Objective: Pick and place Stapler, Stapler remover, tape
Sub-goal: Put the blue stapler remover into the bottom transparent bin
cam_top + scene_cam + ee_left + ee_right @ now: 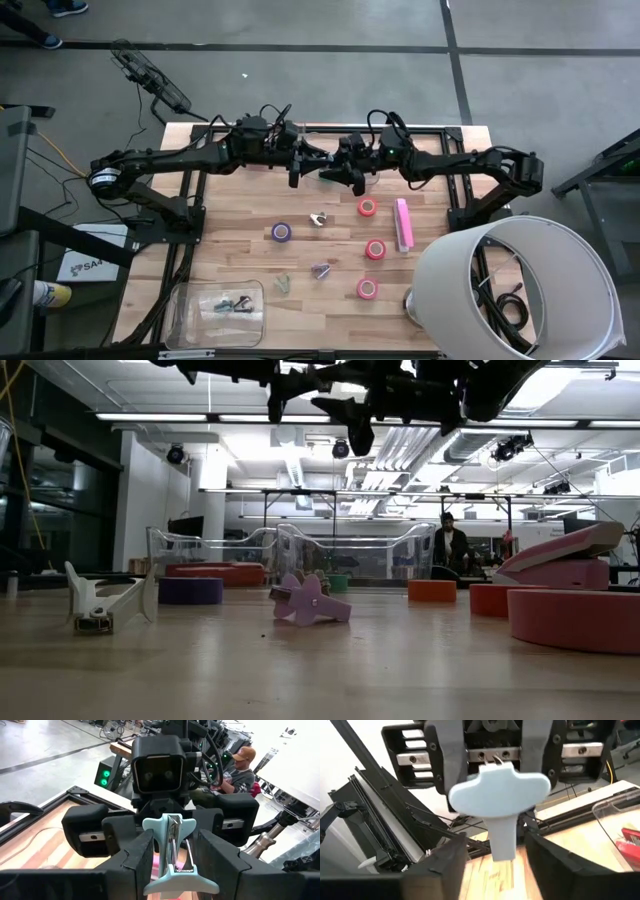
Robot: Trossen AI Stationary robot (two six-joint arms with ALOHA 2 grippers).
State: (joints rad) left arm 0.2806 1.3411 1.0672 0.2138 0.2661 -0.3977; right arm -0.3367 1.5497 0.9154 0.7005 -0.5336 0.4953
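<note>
Left end effector (174, 851): I see its two fingers clamped on the light blue staple remover (172, 832), high over the far middle of the desk (250, 260).
Right end effector (500, 847): it faces the left one nose to nose. Its fingers stand apart on both sides of the remover's stem, and I judge they do not grip it.
Step in hand: I read this as a handover between the two arms, with the left side carrying the piece.
Clear tray (255, 325): it sits at the near left corner of the desk. A few small dark things lie in it, but I cannot tell which ones.
Pink stapler (402, 224): it lies on the desk, right of the middle.
Tape: the purple roll (281, 232) and three red-pink rolls (367, 207) (375, 249) (367, 288) lie on the desk, well apart.
Other removers: a white one (318, 218), a purple one (320, 269) and a pale green one (283, 284) lie on the wood.
Progress: I judge the task is at an early stage, and most things are not yet placed.
Left to do: bring the held remover down to the tray, then the stapler, the rolls and the other removers.
</note>
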